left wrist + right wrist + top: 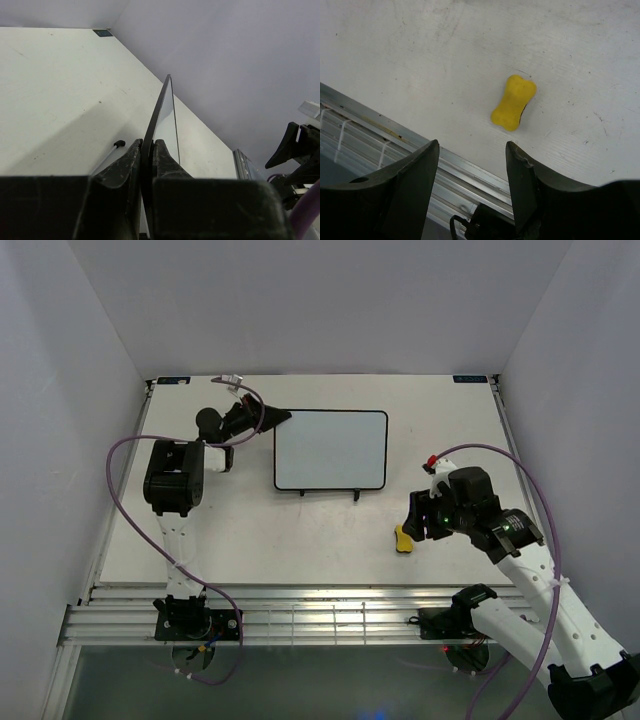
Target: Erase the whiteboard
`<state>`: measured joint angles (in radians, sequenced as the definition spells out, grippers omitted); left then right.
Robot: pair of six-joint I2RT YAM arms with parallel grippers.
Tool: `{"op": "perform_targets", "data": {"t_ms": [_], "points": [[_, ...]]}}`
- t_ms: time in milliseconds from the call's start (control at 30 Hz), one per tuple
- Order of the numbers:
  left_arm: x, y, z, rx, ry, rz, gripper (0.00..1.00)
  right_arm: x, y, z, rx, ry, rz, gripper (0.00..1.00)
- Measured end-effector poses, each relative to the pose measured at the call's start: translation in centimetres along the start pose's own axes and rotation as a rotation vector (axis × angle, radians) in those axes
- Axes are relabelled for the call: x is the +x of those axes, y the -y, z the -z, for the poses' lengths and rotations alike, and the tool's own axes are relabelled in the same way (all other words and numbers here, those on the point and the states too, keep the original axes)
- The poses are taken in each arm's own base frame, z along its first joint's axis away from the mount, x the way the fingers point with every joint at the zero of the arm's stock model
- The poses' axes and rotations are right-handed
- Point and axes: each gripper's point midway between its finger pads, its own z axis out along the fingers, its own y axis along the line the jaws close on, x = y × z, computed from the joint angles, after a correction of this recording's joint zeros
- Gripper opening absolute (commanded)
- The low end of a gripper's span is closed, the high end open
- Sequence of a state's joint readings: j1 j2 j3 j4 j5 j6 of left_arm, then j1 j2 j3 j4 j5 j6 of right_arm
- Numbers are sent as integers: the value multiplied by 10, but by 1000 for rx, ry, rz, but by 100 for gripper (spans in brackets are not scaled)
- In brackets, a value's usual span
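The whiteboard (330,449) stands blank at the table's middle back, white with a thin black frame, on a wire stand with black feet (354,495). My left gripper (278,417) is shut on its upper left corner; in the left wrist view the board's edge (161,110) runs up from between the closed gripper (148,150). The yellow eraser (403,539) lies on the table to the board's lower right; it also shows in the right wrist view (514,102). My right gripper (472,150) is open and empty just above and beside the eraser (412,525).
The table's front edge is a metal rail (300,625), also seen under my right fingers (445,165). White walls close in the table on the left, back and right. A purple cable (125,500) loops off the left arm.
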<state>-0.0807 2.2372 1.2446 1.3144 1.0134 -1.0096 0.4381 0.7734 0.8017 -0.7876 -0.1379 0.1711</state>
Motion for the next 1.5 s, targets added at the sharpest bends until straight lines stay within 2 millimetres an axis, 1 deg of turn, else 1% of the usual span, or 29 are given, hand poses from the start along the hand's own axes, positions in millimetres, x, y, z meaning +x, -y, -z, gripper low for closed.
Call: {"op": "perform_targets", "data": {"t_ms": [167,267,600,733,833,967,1133,1267,1500], "points": [[0,4,0,8,-6,-41,0,-1,-2,3,-8,14,7,62],[-2,9,-1,25,-17,-58,0,-1,-2,3,-13,17,11,62],[-17,42,-19,153,-88,-197,0,-1,-6,4,-36,13,27,61],[-22,49,-25,202,-119,-251,0,0,-8,3,-48,8,28,61],[-23,47,-30,225,-137,-270,0,1,-8,1,-49,-7,25,61],[-19,34,-32,219,-144,-244,0,3,-7,-3,-49,-27,21,61],[-9,17,-32,187,-138,-190,0,3,-7,-3,-49,-30,21,61],[-4,12,-28,164,-129,-170,0,-2,-10,-1,-61,-19,24,61],[-5,9,-26,158,-131,-166,0,-5,-13,1,-76,-12,29,61]]}}
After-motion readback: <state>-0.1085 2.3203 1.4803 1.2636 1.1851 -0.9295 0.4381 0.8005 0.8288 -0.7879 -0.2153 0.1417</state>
